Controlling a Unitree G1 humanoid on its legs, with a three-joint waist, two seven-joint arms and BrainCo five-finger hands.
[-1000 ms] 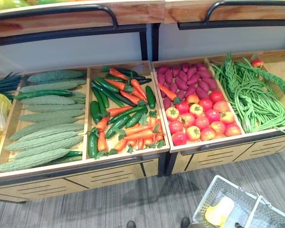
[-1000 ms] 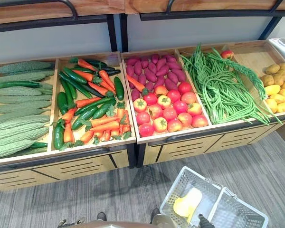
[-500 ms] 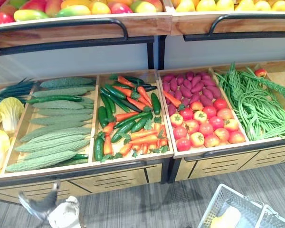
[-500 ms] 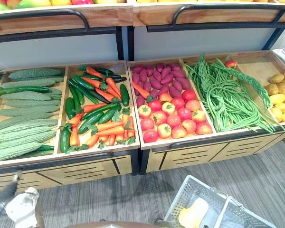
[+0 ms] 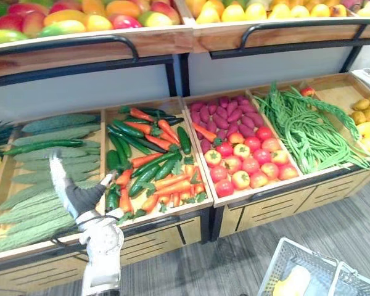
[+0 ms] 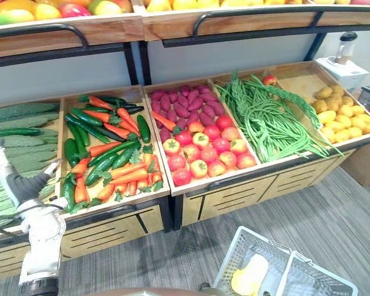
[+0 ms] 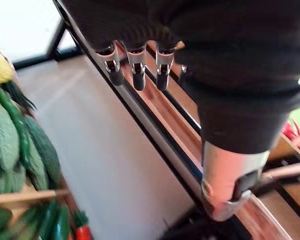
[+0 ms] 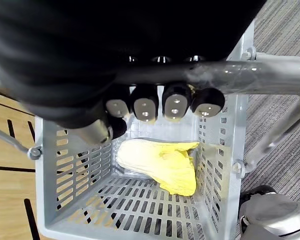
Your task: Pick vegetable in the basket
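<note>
1. basket (image 5: 308, 265): near side cut by the bottom edge in both eye views.
2. yellow vegetable (image 5: 293, 285) inside it: lower end cut by the same edge.
3. basket handle (image 8: 280, 70): middle stretch hidden under the curled fingers (image 8: 176, 106) of the right hand (image 8: 145, 107).
4. left hand (image 5: 80, 196) covers part of the bitter gourds (image 5: 43, 154); their bin is cut by the left edge.
5. top-shelf fruit (image 5: 80, 15) cut by the top edge, potatoes (image 5: 369, 120) by the right edge.
6. left wrist view: green vegetables (image 7: 15, 145) blurred, kind unclear.

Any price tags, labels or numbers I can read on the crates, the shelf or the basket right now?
None: no readable text in any view.
Crate fronts: only plain dark lines, no letters.
Upper shelf: bare wood, no tags.
Basket: plain grey mesh, no label.
</note>
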